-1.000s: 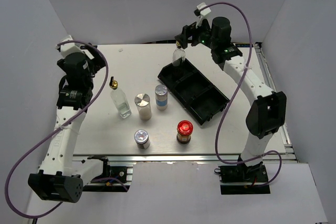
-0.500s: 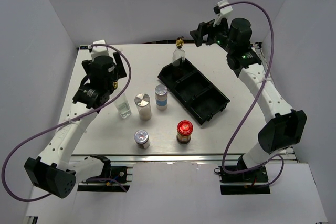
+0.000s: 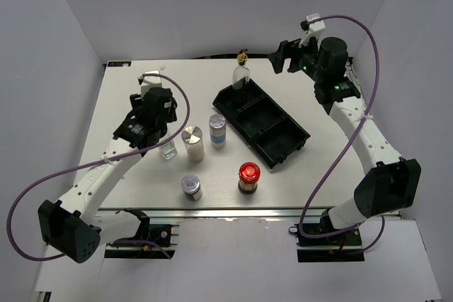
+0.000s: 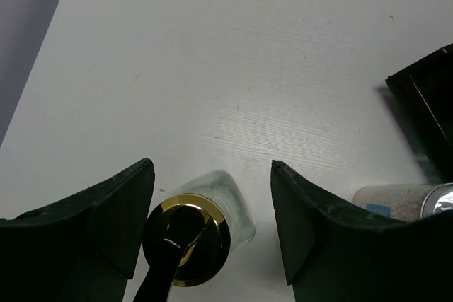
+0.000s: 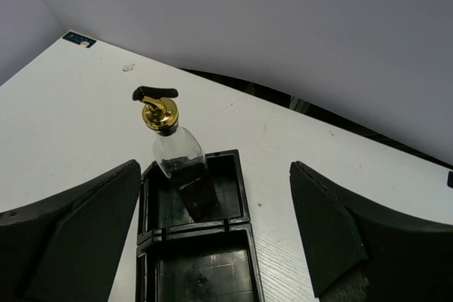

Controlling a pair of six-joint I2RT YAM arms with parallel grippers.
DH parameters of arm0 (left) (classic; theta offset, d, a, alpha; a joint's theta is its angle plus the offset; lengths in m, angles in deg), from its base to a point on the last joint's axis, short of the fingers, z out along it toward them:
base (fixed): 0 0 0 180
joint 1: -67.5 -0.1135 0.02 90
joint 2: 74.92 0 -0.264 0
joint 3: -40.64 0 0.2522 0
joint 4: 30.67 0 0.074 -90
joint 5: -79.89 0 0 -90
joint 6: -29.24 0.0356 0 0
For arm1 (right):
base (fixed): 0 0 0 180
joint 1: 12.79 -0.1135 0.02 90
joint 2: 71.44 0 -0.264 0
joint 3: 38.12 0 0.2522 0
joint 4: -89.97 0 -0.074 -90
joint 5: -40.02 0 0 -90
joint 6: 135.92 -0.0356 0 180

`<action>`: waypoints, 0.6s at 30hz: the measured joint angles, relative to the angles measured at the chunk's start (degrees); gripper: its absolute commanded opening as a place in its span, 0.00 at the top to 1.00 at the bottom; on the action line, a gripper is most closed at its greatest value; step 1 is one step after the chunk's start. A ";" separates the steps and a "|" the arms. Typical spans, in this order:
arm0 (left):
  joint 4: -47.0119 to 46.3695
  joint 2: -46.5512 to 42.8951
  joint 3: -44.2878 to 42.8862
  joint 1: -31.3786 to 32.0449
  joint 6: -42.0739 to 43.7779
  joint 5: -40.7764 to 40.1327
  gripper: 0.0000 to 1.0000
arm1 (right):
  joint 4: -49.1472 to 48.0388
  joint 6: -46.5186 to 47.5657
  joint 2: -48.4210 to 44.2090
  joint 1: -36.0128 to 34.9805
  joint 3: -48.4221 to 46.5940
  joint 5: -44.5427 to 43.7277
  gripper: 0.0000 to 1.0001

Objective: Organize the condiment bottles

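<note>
One clear glass bottle with a gold spout stands on the table. My left gripper is open above it. In the left wrist view the gold spout sits between the fingers, nearer the left one, untouched. The second clear bottle stands upright in the far compartment of the black tray. My right gripper is open and empty, to the right of that bottle. A plain silver-capped shaker, a blue-labelled shaker, a small silver-capped jar and a red-lidded dark jar stand on the table.
The tray's other two compartments hold nothing. The tray's corner and the blue-labelled shaker lie right of my left gripper. Grey walls close in the table at the back and sides.
My left arm has swung right and forward, and its open gripper now stands over the clear bottle. My right gripper has drawn back to the right, away from the bottle in the tray.
</note>
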 measured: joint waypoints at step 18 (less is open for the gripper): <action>0.02 0.74 1.40 0.44 -3.34 -4.85 0.93 | -0.98 -0.42 -2.56 4.02 4.39 -0.04 0.11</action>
